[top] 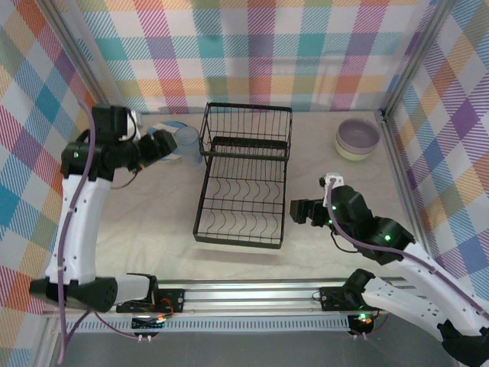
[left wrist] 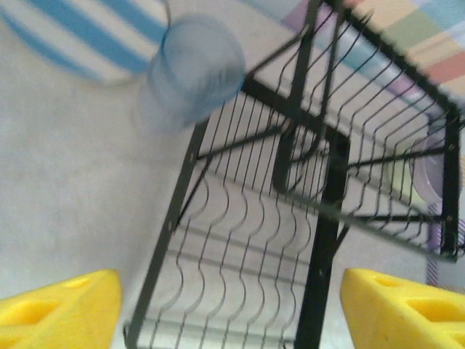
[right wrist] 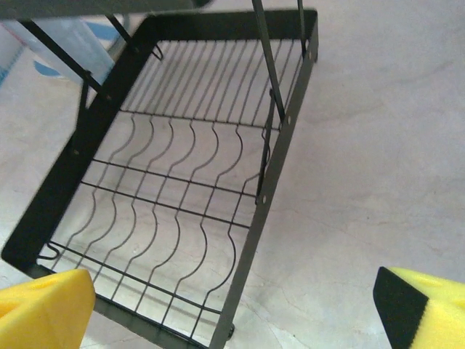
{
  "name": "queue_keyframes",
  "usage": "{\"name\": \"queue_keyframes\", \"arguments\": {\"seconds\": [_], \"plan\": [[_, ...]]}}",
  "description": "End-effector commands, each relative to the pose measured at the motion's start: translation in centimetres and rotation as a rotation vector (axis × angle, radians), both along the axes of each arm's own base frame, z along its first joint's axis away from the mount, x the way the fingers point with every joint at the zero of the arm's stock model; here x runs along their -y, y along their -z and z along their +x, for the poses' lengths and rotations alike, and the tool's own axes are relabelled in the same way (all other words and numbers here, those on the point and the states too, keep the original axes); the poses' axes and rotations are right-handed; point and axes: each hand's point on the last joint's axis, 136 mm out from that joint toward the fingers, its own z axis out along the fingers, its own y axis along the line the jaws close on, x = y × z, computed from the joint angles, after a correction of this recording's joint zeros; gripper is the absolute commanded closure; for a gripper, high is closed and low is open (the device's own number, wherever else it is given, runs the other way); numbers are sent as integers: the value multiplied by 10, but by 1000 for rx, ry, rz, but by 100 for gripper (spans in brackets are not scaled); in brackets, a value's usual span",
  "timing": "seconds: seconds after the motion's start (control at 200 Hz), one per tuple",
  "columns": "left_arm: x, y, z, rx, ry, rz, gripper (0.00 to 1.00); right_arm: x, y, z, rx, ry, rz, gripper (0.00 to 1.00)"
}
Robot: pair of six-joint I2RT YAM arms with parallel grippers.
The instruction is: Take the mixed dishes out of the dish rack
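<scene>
No readable text anywhere (dish rack (top: 246, 149) included).

It's a lab booth (plaid walls (top: 252, 53), aluminium rail (top: 252, 293)).

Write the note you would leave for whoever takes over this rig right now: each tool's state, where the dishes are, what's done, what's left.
Left tool: open, empty, left of the black wire dish rack.
Right tool: open, empty, at the rack's right side.
Dishes: translucent grey-blue tumbler and blue-and-white striped round plate on the table left of the rack; lavender bowl nested in pale green bowl, far right.
Done: rack looks empty.
Left: probably nothing to unload; bring both arms in to grip the rack's sides.
</scene>
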Motion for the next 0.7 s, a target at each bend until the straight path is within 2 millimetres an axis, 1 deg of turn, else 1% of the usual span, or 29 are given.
{"name": "queue_keyframes", "arguments": {"seconds": [0.0,0.05,0.12,0.22,0.285,0.35,0.445,0.49,0.61,0.695], "plan": [[13,54,-34,-151,61,-55,30,-8,35,2,-131,29,-7,1],[15,77,-52,-210,68,-39,33,-13,51,4,-194,35,-8,0],[24,106,-69,-257,91,-37,34,-24,67,5,-258,29,7,4],[38,145,-80,-322,122,-23,35,-39,88,10,-321,15,14,8],[47,166,-83,-365,146,5,35,-39,102,14,-363,48,-28,9],[56,179,-83,-380,172,36,34,-41,112,19,-389,63,-55,11],[62,195,-79,-398,172,65,34,-46,123,25,-410,70,-54,15],[63,202,-76,-413,168,76,36,-45,131,27,-434,85,-59,18],[67,214,-67,-416,168,118,40,-45,150,28,-505,108,-58,26],[67,222,-60,-419,160,140,44,-46,156,29,-517,106,-59,34]]}}
